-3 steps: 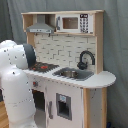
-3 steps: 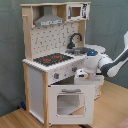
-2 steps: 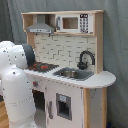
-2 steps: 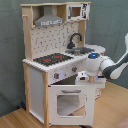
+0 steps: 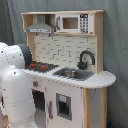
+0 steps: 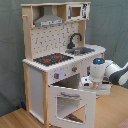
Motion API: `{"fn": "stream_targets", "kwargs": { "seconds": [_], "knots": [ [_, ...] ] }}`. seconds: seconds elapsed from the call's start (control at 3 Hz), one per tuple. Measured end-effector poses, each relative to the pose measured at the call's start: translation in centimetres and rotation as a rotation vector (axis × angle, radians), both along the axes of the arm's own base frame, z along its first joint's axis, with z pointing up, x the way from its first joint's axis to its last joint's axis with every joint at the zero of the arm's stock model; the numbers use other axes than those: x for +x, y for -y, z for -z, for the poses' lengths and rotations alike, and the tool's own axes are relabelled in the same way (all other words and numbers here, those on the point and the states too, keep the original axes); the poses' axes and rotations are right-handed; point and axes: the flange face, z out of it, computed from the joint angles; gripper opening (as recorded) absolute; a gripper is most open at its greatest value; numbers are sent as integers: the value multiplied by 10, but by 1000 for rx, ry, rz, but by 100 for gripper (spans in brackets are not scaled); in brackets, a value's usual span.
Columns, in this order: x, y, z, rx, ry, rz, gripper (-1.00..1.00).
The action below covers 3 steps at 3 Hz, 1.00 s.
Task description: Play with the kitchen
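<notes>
Toy kitchen (image 6: 55,65): it is tall, made of light wood and white boards. It stands on a wooden floor (image 6: 15,117) in front of a grey curtain (image 5: 116,45).

Stovetop (image 6: 54,59): black with red rings, on the tabletop of the kitchen, just beside the sink.

Sink (image 5: 73,74): a grey bowl set in the tabletop, with a black faucet (image 5: 85,59) curling over it.

Hood (image 5: 40,27): grey, up high over the stovetop. A toy microwave (image 5: 74,23) sits beside it on the top shelf.

Oven door (image 6: 70,102): white with a window. In the second exterior view it hangs open, tipped out and down from the front of the kitchen.

Robot arm (image 6: 107,72): white, with a blue light on it. In the second exterior view it reaches in low, under the tabletop and right by the open oven door. In the first exterior view its big white body (image 5: 15,85) hides part of the kitchen front.

What changed: a second ago the arm was a bit higher and further from the oven door. Now it has come down closer to the door. The door is further open.

What that means: I think the arm is busy with the oven door, to push or pull it.

Fingers: they are closed, but I cannot tell if they hold anything.
</notes>
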Motion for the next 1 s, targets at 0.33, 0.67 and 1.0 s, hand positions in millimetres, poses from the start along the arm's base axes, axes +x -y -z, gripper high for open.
{"fn": "stream_targets", "kwargs": {
  "seconds": [0.33, 0.67, 1.0],
  "knots": [
    [-27, -18, 2, 23, 34, -10, -100],
    [-10, -18, -8, 20, 130, 56, -100],
    [6, -22, -29, 13, 214, 113, -100]
  ]
}}
